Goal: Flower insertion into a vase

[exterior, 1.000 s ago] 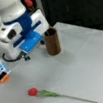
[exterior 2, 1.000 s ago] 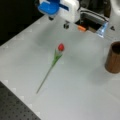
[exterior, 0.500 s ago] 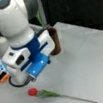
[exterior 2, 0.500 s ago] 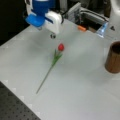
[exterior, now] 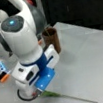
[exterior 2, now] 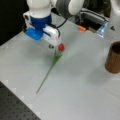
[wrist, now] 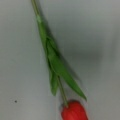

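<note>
Flower [exterior 2: 58, 51]: red bloom, green leaves, long stem, lying flat on the grey table [exterior 2: 82, 82]; stem runs toward 7 o'clock from the bloom in a front view.
Gripper [exterior 2: 53, 45]: white and blue, low over the bloom; the fingers are apart.
Vase [exterior: 51, 40]: dark brown cylinder, upright, well apart from the flower, empty of it.

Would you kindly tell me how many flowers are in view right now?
1. A single red flower lies flat on the table, below the gripper and apart from the vase; none shows inside the vase.
</note>
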Controlling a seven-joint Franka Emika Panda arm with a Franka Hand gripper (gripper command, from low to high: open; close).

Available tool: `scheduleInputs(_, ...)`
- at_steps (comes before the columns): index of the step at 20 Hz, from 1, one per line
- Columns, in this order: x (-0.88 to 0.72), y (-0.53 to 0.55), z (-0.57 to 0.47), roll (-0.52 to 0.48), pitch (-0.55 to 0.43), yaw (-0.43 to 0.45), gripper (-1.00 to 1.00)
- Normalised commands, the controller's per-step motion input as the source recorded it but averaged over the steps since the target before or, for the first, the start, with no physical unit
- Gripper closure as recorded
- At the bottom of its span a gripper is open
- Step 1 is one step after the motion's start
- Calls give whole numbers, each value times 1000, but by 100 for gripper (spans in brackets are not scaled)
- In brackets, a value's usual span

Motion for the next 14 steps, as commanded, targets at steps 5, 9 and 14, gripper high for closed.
scheduleInputs(5,76,25,-231,-68,41,185,-100)
scheduleInputs(9,-5,48,-368,-59,28,202,-100)
scheduleInputs(14,-58,58,-342,-94,-29,189,-100)
